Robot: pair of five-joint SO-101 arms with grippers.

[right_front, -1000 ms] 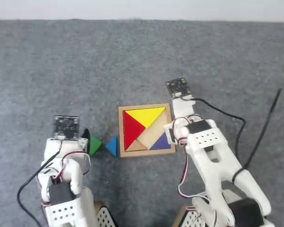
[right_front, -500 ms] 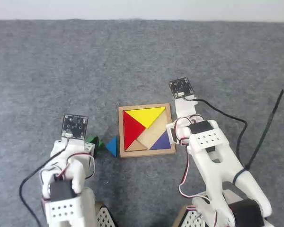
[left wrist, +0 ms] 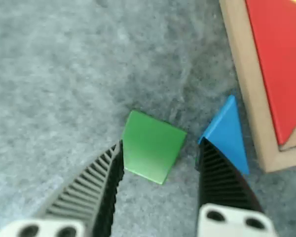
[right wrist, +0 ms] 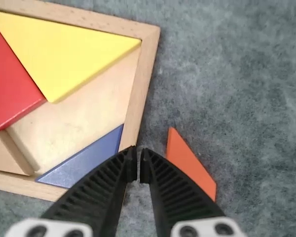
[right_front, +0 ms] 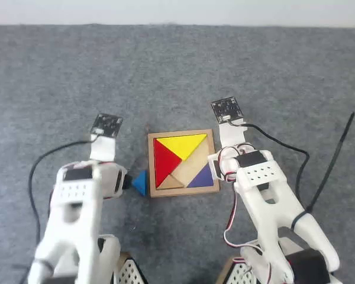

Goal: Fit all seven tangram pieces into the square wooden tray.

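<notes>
Left wrist view: our left tool (left wrist: pixel 160 148) has its two ribbed fingers apart, one on each side of the green square (left wrist: pixel 152 153), which lies flat on the grey bench (left wrist: pixel 54 64). Nothing is clamped yet. A blue triangle (left wrist: pixel 227 131) lies just beside the square, close against one finger, with the wooden tray (left wrist: pixel 239 74) beyond it.

High view: the tray sits at the centre of the frame. It holds a yellow triangle (right_front: pixel 180 145), a red triangle (right_front: pixel 164 165) and a purple piece (right_front: pixel 201 179) at its lower right corner, with bare wood between them.

Right wrist view: our right tool (right wrist: pixel 138 150) has its fingers together and empty, at the tray's rim. An orange piece (right wrist: pixel 190 165) lies on the bench just beside it.

We judge the step in hand to be gripping the green square. To do it well, we should slip the near finger between square and blue triangle without nudging the triangle. We should then press on two opposite flat edges, not corners, and lift straight up.
</notes>
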